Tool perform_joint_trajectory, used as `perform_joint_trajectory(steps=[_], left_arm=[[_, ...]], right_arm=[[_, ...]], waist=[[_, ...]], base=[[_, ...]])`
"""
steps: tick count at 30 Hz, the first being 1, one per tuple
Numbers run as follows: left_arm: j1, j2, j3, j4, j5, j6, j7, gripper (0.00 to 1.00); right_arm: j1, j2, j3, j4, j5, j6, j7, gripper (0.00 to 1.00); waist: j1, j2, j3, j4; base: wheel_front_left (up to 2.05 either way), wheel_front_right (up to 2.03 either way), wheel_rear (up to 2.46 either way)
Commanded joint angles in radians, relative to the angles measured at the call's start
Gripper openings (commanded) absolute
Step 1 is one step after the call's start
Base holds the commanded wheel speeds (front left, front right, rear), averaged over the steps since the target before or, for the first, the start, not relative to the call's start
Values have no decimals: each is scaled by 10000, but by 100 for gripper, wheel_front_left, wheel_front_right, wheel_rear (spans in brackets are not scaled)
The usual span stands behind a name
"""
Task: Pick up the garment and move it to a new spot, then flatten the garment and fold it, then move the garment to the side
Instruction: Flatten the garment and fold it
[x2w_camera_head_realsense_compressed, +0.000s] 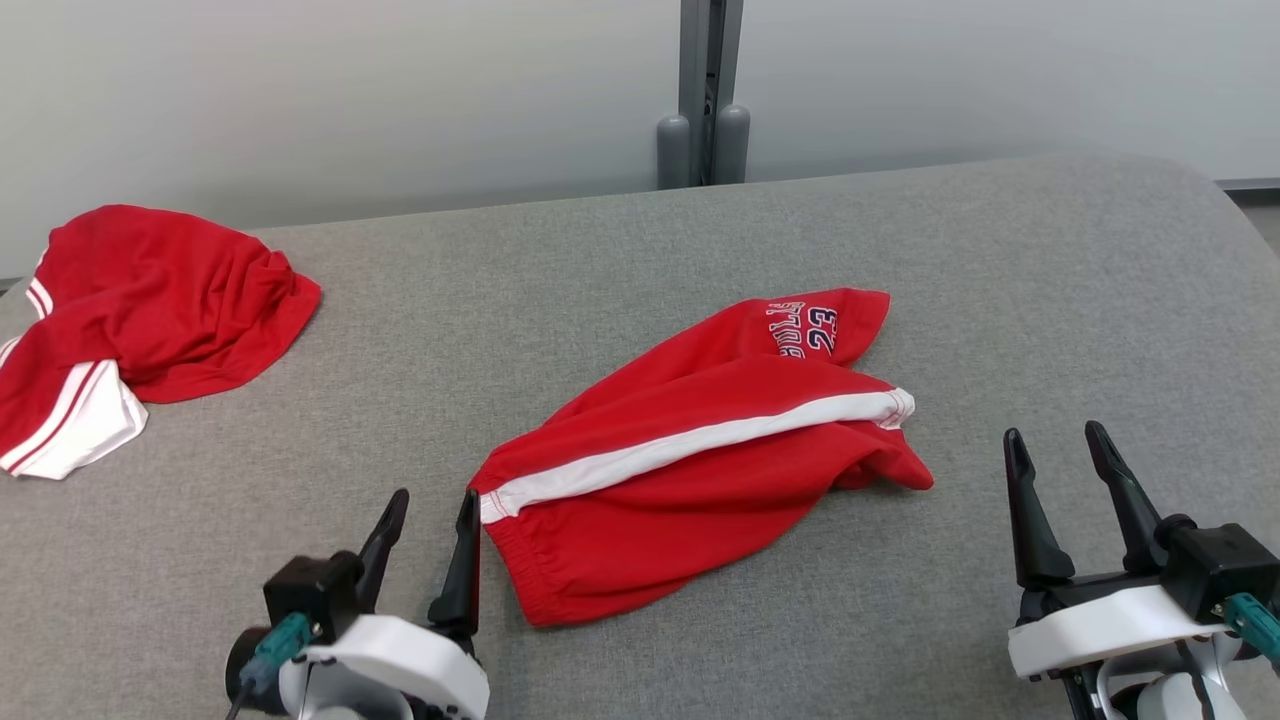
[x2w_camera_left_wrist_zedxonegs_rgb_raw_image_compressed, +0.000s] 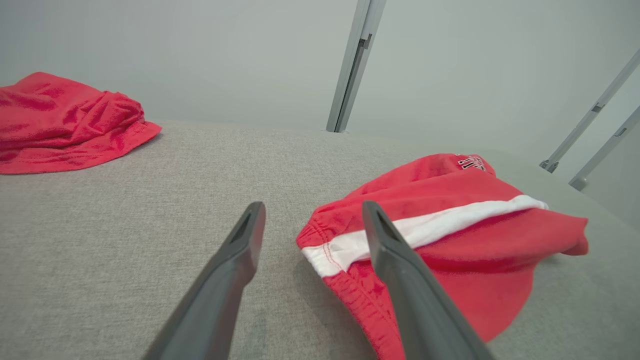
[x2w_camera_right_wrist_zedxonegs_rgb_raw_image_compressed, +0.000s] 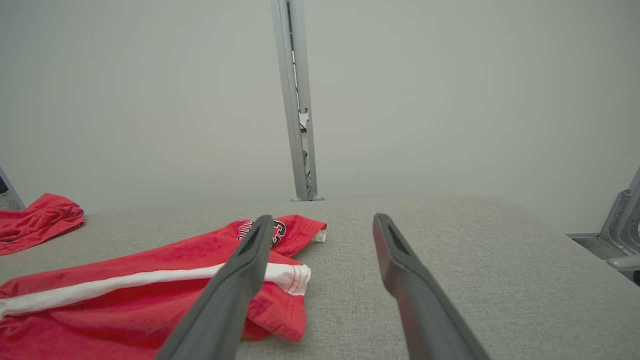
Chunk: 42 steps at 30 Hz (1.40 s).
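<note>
From the head view, the left pincer (x2w_camera_head_realsense_compressed: 436, 495) stands spread, pinching nothing. Its inner finger is right at the elastic waistband corner of the red fabric shorts (x2w_camera_head_realsense_compressed: 700, 470), which have a white side stripe and a printed 23. We cannot tell whether finger and cloth touch. The shorts lie bunched, running away from that pincer towards the right pincer (x2w_camera_head_realsense_compressed: 1054, 432). The right pincer is also spread and empty, just beside the hem end but apart from it. A second red garment with white trim (x2w_camera_head_realsense_compressed: 150, 310) lies crumpled well beyond the left pincer, on its outer side.

In the left wrist view, the left pincer (x2w_camera_left_wrist_zedxonegs_rgb_raw_image_compressed: 313, 206) has bench and the waistband corner of the shorts showing between its fingers. The waistband of the shorts (x2w_camera_left_wrist_zedxonegs_rgb_raw_image_compressed: 450, 250) lies beside and under the inner finger.

In the right wrist view, the right pincer (x2w_camera_right_wrist_zedxonegs_rgb_raw_image_compressed: 323, 217) opens onto bare surface. The shorts (x2w_camera_right_wrist_zedxonegs_rgb_raw_image_compressed: 125, 300) lie to its inner side, the stripe's end partly behind one finger.

We judge the flattening step to be in hand, since the shorts sit mid-bench yet rumpled. The next move calls for each pincer to close on the edge nearest it and draw the cloth taut.

The grey fabric-covered bench (x2w_camera_head_realsense_compressed: 600, 260) looks soft, with rounded corners. Behind it we see a pale wall (x2w_camera_head_realsense_compressed: 300, 90) and a grey metal post (x2w_camera_head_realsense_compressed: 710, 80).
</note>
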Motion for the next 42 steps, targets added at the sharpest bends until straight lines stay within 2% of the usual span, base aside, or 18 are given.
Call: perform_joint_trajectory(steps=[1,9,20,36,42], left_arm=[[429,-92,282,-395,305,75,-43,100],[1334,-442,1053,-1424,1195,27,-47,100],[1999,-920,1812,-1819,1883,-172,-48,100],[2131,-1136,2217,-1673,2258,-336,-49,100],[1966,-1157,2194,-1708,2343,-426,-49,100]], right_arm=[[-42,-64,-62,-55,-104,1,-50,100],[4,-64,2,-154,-175,1,-50,100],[24,-64,309,-56,-140,1,-50,100],[2,-65,419,111,-90,1,-50,100],[-377,-65,30,642,-497,1,-50,100]], waist=[[0,0,-94,43],[0,0,-314,104],[0,0,-500,287],[0,0,-538,416],[0,0,-356,454]], base=[[0,0,0],[0,0,0],[0,0,0],[0,0,0],[0,0,0]])
